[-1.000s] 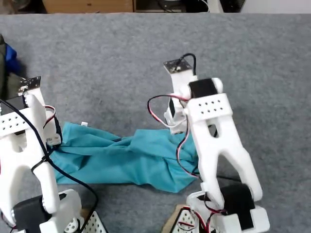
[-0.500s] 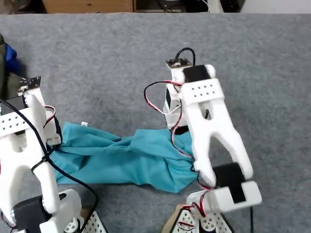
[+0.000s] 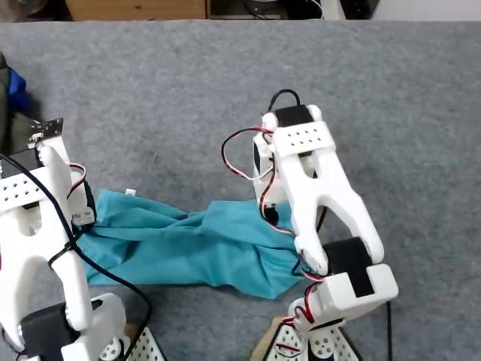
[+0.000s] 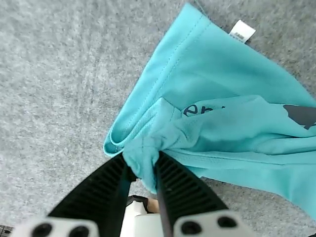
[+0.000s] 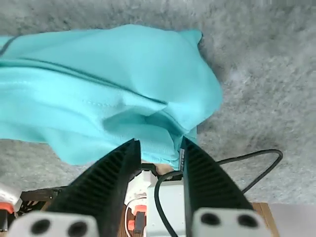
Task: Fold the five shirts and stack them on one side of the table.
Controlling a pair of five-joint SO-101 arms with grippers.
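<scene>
A teal shirt (image 3: 188,241) lies bunched in a long strip across the near part of the grey table (image 3: 150,90). My left gripper (image 4: 143,170) is at its left end, shut on a pinched fold of teal shirt (image 4: 222,123) near the white neck label (image 4: 240,32). My right arm (image 3: 316,188) stands over the shirt's right end. There the right gripper (image 5: 160,158) is open, its black fingers (image 5: 118,170) on either side of the teal shirt (image 5: 113,84) edge, which reaches into the gap between them.
Dark blue and green things (image 3: 11,98) sit at the table's left edge. Wooden furniture (image 3: 135,9) runs behind the far edge. A black cable (image 5: 247,160) lies by the right arm's base. The far half and the right side are bare grey surface.
My right arm has come lower over the shirt's right end, and its gripper has opened. The left arm and the shirt have stayed put.
</scene>
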